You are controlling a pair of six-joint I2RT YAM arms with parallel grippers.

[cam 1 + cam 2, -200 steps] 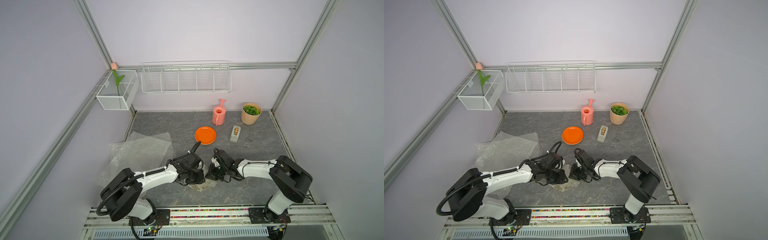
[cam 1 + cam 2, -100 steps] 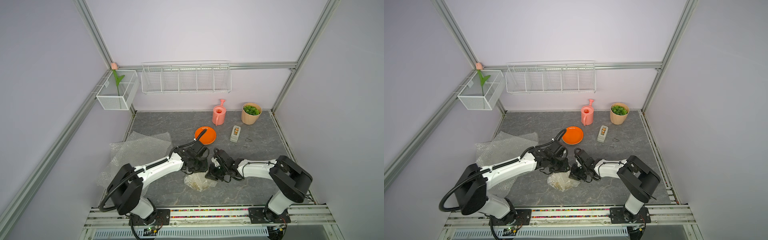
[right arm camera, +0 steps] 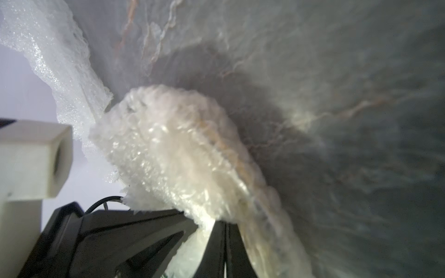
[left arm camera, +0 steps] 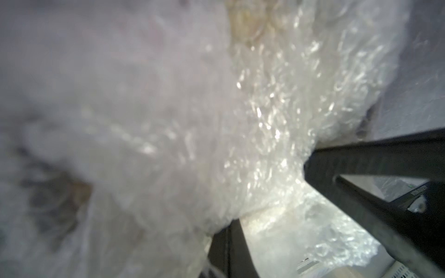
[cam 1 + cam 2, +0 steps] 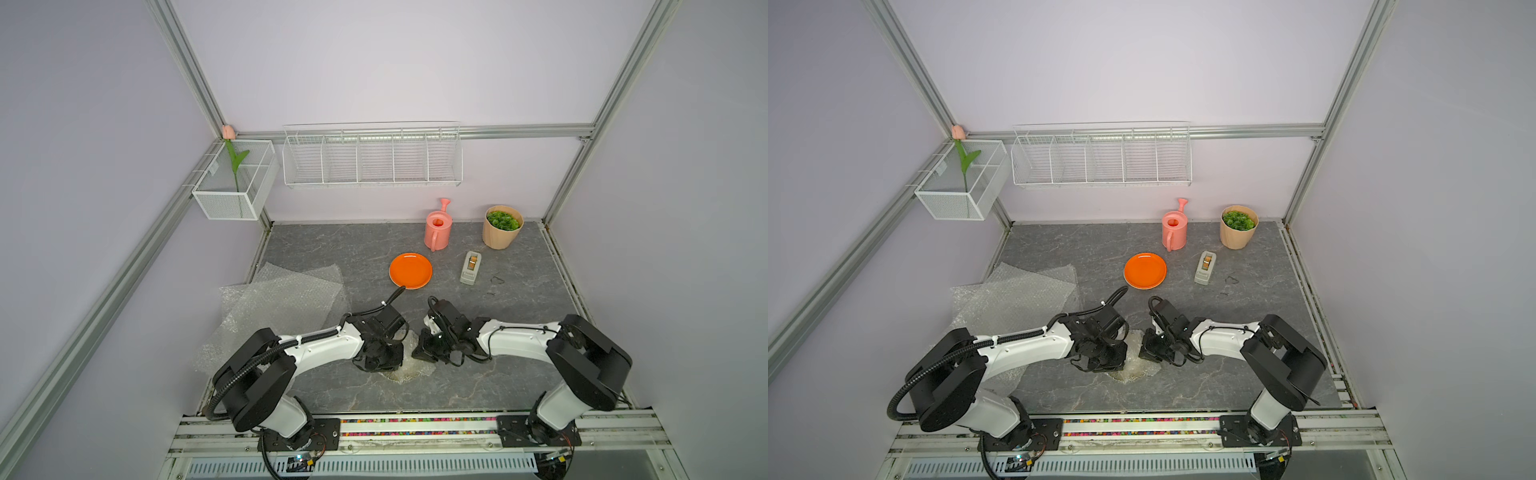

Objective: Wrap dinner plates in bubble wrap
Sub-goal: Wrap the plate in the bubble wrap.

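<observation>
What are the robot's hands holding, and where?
The bubble wrap bundle: the left hand pinches one edge, the right hand pinches the opposite edge.

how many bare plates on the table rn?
1: the orange plate, mid-table beside the tape dispenser. The bubble-wrapped bundle near the front shows a yellowish tint, so it may hide another plate; can't confirm.

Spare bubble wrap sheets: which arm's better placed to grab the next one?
Left, probably. The spare sheets lie nearer the left gripper; the right gripper is beyond the wrapped bundle, farther off.
</observation>
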